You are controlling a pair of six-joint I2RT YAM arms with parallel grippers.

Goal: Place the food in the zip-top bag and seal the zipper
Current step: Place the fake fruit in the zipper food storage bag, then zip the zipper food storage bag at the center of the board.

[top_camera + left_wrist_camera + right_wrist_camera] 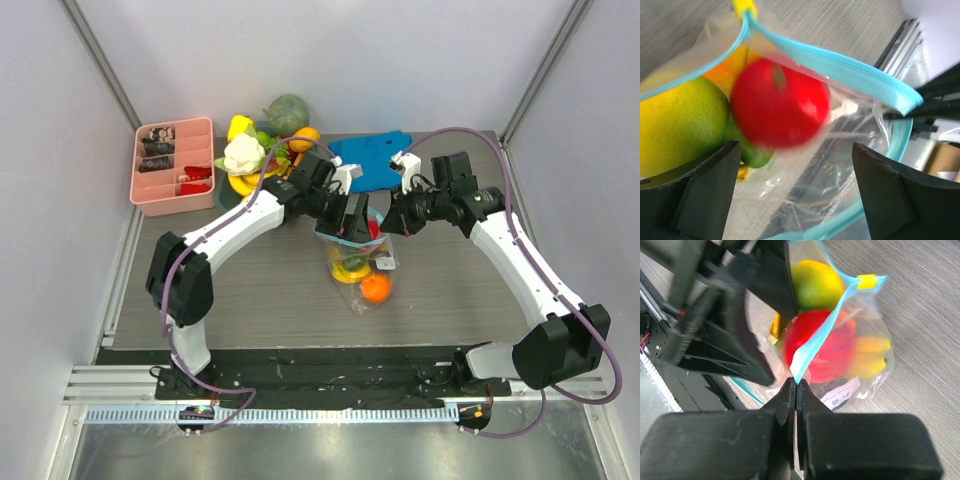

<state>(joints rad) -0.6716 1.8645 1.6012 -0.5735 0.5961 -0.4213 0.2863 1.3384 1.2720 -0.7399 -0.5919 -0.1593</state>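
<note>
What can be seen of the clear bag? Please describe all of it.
The bag is thin, crinkled clear plastic with a teal zipper along its mouth and a yellow slider. It lies on the table, mouth open and raised. Inside are a yellow-green fruit, an orange and a blurred red apple. The right end effector, shut, pinches its rim; the left end effector hangs open at the mouth.

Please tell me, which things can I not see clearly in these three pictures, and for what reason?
- The apple: left wrist view, blurred, so its surface and its exact place are unclear.
- Mouth of the bag: top view, hidden under the left gripper and the right gripper.
- Contents of the tray: top view, too small to name.
- One side of the bag: right wrist view, covered by the blurred left gripper.
</note>
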